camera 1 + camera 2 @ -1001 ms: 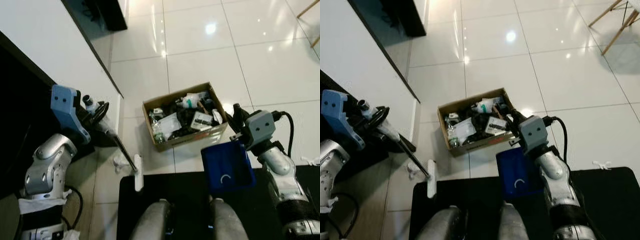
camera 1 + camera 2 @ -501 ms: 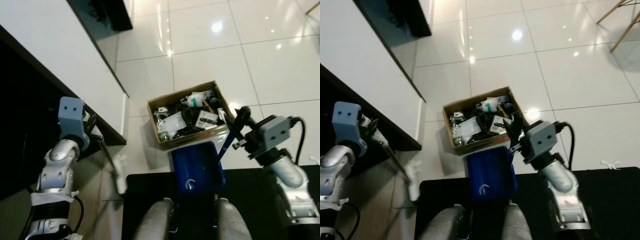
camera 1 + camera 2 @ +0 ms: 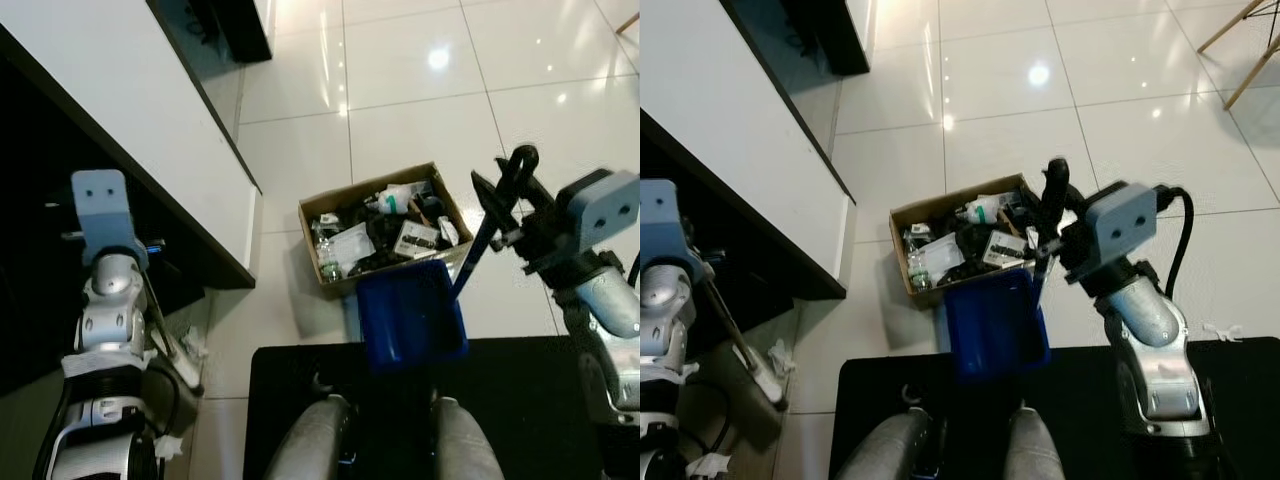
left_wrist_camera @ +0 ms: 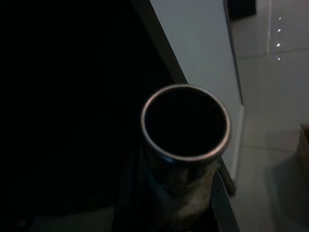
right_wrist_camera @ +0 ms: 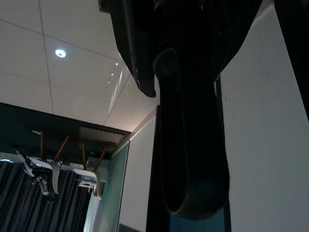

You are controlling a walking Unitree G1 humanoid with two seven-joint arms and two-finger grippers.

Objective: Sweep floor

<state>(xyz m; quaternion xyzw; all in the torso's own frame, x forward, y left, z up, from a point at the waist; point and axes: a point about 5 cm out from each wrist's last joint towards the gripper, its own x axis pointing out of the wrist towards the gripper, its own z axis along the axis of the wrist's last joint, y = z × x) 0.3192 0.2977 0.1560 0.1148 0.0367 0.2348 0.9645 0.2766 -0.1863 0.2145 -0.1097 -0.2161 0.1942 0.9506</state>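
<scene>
Open tiles (image 3: 420, 110) beyond cluttered cardboard box (image 3: 385, 225)

The floor (image 3: 420, 110) is glossy white tile with thin grey joints, and ceiling lights glare off it. An open cardboard box (image 3: 385, 225) crammed with dark, mixed rubbish sits directly on the tiles, just out from the corner of a white cabinet (image 3: 120, 110) that runs along the floor's left edge. A black mat (image 3: 1230, 380) covers the tiles at the near edge. A small white scrap (image 3: 1218, 330) lies on the tile beside the mat's far right corner.
</scene>
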